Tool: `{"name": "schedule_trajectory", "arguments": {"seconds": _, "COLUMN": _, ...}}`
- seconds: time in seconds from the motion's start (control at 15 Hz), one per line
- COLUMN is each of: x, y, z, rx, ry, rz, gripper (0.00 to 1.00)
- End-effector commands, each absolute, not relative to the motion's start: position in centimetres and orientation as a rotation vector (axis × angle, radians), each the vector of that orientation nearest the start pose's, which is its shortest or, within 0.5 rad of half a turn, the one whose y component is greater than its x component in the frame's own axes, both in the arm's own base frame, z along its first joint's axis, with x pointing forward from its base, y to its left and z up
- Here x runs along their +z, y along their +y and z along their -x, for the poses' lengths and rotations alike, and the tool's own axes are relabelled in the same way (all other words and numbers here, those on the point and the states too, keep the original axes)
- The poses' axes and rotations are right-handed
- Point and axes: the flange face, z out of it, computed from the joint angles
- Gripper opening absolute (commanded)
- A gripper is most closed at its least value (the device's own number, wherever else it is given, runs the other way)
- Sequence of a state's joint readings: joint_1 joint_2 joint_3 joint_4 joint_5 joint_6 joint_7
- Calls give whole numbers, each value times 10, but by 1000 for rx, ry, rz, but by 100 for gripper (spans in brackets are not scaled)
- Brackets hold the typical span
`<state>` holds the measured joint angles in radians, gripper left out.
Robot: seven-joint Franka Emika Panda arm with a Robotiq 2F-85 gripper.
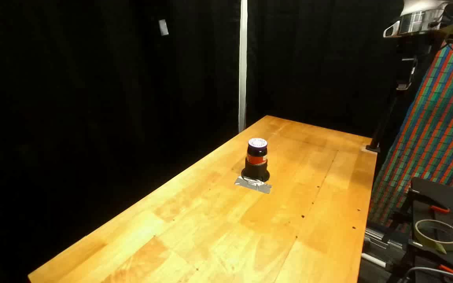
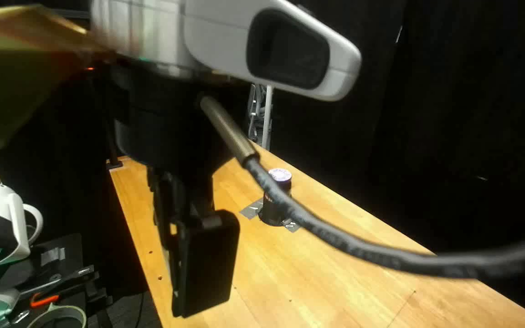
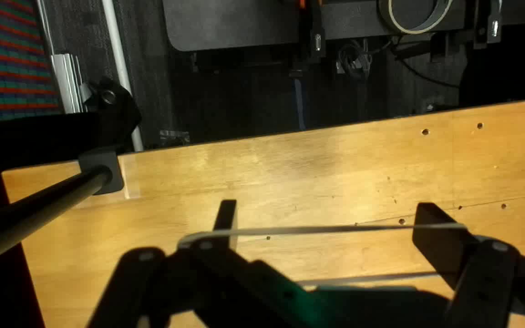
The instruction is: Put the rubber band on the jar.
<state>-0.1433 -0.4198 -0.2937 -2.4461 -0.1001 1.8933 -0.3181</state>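
In wrist view: end effector (image 3: 328,216), jaws wide apart, with 1 pale rubber band (image 3: 326,229) stretched around both. In an exterior view, right of end effector and beyond: jar (image 2: 281,176), upright on bench (image 2: 326,284).

In an exterior view we have open tabletop (image 1: 226,243) across the lower middle and free air above the jar (image 1: 256,159) at centre. In the wrist view, a pole (image 3: 39,211) blocks us at left; the rubber band (image 3: 290,231) spans the gripper's (image 3: 328,224) gap.
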Motion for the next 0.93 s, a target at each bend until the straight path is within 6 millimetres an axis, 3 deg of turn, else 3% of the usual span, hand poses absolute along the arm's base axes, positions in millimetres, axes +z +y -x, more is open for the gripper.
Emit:
{"name": "schedule_trajectory", "arguments": {"seconds": 0.0, "x": 437, "y": -180, "z": -362, "rx": 191, "ry": 73, "rz": 3060, "gripper": 100}}
{"name": "schedule_trajectory", "arguments": {"seconds": 0.33, "x": 438, "y": -180, "z": -362, "rx": 186, "ry": 74, "rz": 3061, "gripper": 100}}
{"name": "schedule_trajectory", "arguments": {"seconds": 0.4, "x": 456, "y": -173, "z": -369, "rx": 116, "ry": 113, "rz": 3074, "gripper": 100}}
{"name": "schedule_trajectory", "arguments": {"seconds": 0.47, "x": 463, "y": -160, "z": -377, "rx": 79, "ry": 110, "rz": 3093, "gripper": 100}}
{"name": "schedule_trajectory", "arguments": {"seconds": 0.67, "x": 481, "y": -94, "z": -428, "rx": -162, "ry": 64, "rz": 3172, "gripper": 100}}
{"name": "schedule_trajectory", "arguments": {"seconds": 0.87, "x": 480, "y": -25, "z": -480, "rx": -447, "ry": -3, "rz": 3194, "gripper": 100}}
